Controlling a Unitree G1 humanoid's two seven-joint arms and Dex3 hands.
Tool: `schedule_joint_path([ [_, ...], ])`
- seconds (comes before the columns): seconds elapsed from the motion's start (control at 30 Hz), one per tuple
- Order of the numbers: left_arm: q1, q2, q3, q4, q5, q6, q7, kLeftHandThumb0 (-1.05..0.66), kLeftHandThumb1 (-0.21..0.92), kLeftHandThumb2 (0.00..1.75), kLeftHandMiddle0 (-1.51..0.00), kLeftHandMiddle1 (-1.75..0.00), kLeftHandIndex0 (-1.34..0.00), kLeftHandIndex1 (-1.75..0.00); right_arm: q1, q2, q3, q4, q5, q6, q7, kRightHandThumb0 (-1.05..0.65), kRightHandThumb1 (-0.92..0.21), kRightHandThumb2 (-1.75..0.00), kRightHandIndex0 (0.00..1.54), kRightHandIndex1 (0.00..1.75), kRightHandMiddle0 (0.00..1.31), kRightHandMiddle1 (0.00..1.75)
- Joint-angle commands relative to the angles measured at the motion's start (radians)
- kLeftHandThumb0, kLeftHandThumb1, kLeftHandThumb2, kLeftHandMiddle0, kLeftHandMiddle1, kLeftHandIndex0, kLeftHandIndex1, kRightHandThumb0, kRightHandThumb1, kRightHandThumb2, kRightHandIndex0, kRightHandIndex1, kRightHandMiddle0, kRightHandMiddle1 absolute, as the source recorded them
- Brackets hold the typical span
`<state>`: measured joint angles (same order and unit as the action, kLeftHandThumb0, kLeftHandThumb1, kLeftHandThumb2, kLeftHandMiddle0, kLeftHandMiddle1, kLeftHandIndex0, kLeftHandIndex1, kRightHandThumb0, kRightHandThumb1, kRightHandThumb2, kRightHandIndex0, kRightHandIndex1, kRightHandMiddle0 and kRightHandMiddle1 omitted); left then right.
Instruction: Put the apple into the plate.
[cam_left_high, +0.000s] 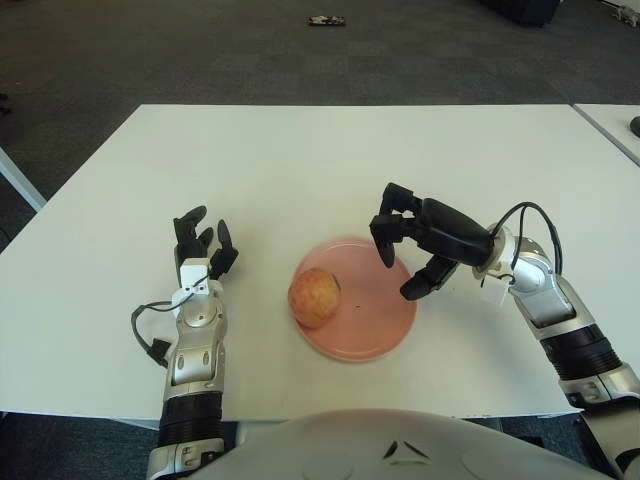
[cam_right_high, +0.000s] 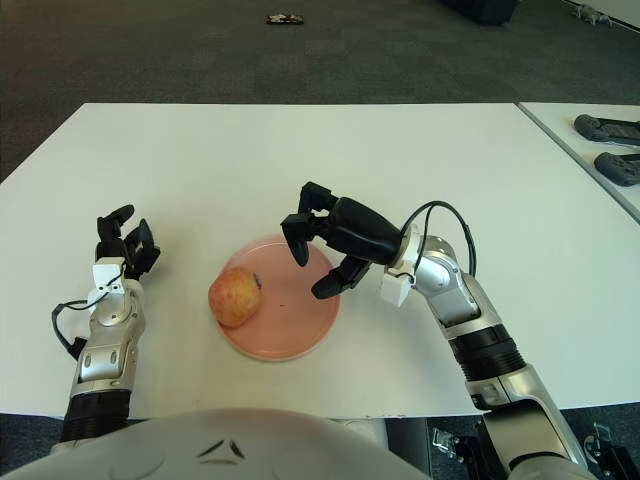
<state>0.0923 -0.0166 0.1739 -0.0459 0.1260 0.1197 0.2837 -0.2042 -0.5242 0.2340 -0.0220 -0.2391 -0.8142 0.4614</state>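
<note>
Apple (cam_left_high: 314, 296): seen lying on the pink plate (cam_left_high: 385, 335), at its left edge, close against the rim; free of both hands.
Plate: flat and shallow, set on the white table (cam_left_high: 300, 160) near the front edge; the low rim is judged a weak stop for a round fruit.
Right hand (cam_left_high: 412, 256): held over the plate's right part, fingers spread and curved downward, nothing gripped; well apart from the apple.
Left hand (cam_left_high: 200, 250): shown left of the plate, fingers relaxed and apart, idle.
Step in hand: release is judged done; what remains is clearing the hand away.
How to do it well: the hand is best lifted up and back to the right, away from the fruit, so that neither rim nor apple is brushed.
Risk: a nudge to the plate could roll the apple over the left rim; whether it lies settled cannot be told.
</note>
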Motion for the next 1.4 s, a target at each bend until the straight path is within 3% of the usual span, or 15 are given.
schedule_joint_path([
  [0.0,-0.005,0.008,-0.002,-0.01,0.002,0.003,-0.004,-0.7,0.92,0.77,-0.36,-0.37,0.0,-1.04,0.011,-0.019,0.003,0.015,-0.028,-0.022,0.001,-0.42,-0.5,-1.08,0.94,1.75,0.47,1.75],
  [0.5,-0.004,0.014,0.002,-0.012,-0.001,0.005,-0.013,-0.69,0.92,0.77,-0.35,-0.37,0.0,-1.03,0.022,-0.019,-0.012,0.019,-0.044,0.003,-0.012,-0.43,-0.49,-1.1,0.94,1.75,0.48,1.75],
  [0.6,-0.004,0.016,0.001,-0.011,0.0,0.002,-0.016,-0.69,0.92,0.77,-0.34,-0.36,0.0,-1.03,-0.008,-0.025,-0.025,0.028,-0.006,0.05,0.006,-0.43,-0.48,-1.1,0.94,1.75,0.48,1.75],
  [0.73,-0.004,0.021,0.002,-0.009,0.0,0.001,-0.018,-0.69,0.92,0.77,-0.34,-0.36,0.0,-1.02,-0.104,-0.024,-0.06,0.063,0.043,0.142,0.024,-0.43,-0.48,-1.11,0.95,1.75,0.49,1.75],
  [0.83,-0.005,0.024,0.004,-0.007,-0.001,0.003,-0.018,-0.7,0.92,0.77,-0.34,-0.36,0.0,-1.01,-0.125,0.0,-0.08,0.059,0.045,0.185,0.0,-0.43,-0.46,-1.13,0.95,1.75,0.5,1.75],
  [1.13,-0.003,0.031,0.004,-0.004,0.002,0.0,-0.022,-0.7,0.92,0.77,-0.34,-0.36,0.0,-1.01,-0.128,0.17,-0.142,0.058,0.041,0.219,-0.212,-0.46,-0.37,-1.24,1.1,1.75,0.57,1.75],
  [1.37,-0.003,0.033,0.006,-0.002,0.001,0.001,-0.022,-0.7,0.92,0.78,-0.35,-0.37,0.0,-1.01,-0.142,0.255,-0.165,0.076,0.088,0.25,-0.275,-0.47,-0.33,-1.29,1.17,1.75,0.6,1.75],
])
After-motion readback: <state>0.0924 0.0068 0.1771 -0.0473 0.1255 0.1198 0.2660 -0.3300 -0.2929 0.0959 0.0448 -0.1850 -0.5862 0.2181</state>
